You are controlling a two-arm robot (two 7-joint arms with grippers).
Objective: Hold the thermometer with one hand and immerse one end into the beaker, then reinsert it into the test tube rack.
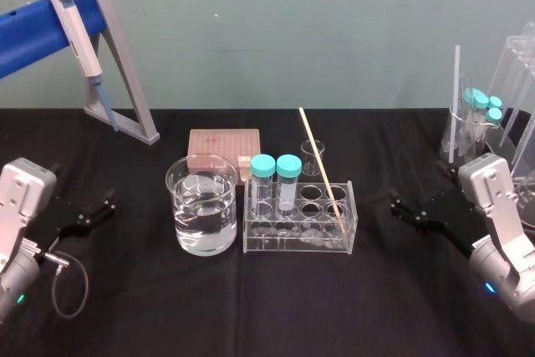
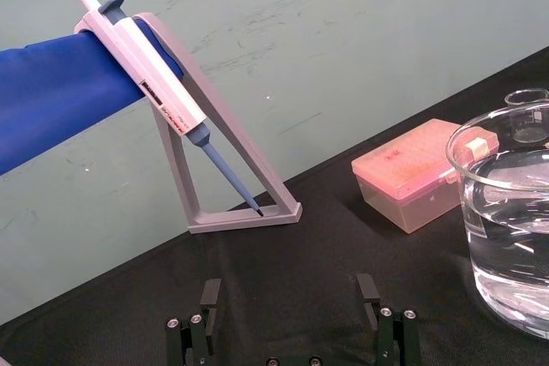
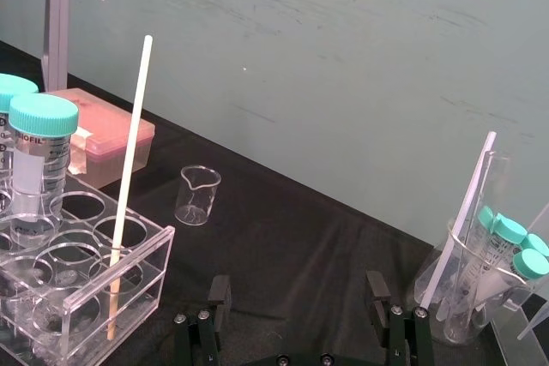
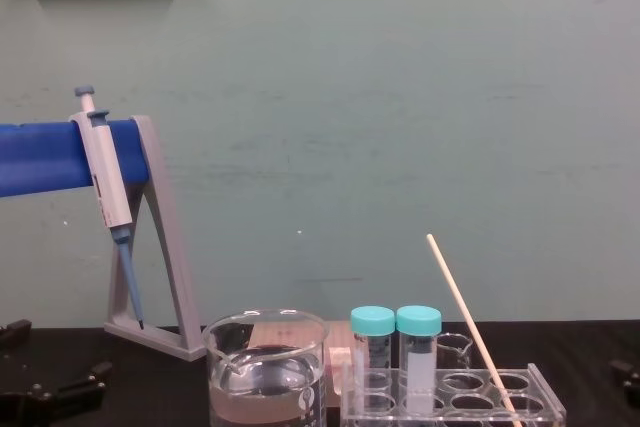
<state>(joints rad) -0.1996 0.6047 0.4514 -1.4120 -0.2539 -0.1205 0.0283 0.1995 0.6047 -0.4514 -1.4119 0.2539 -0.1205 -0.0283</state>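
Black right gripper (image 1: 408,208) is sitting wide open, empty; the thermometer (image 1: 320,160) is leaning in the test tube rack (image 1: 292,245) to its left. Left gripper (image 1: 94,211) is likewise gaping, empty.

Thermometer (image 1: 322,170): thin pale rod, foot in front right corner hole of test tube rack (image 1: 292,244), leaning back and left, top high above rack. Rack: clear acrylic, upright. Beaker (image 1: 178,211): wide clear glass, roughly half full of clear liquid, just left of rack.
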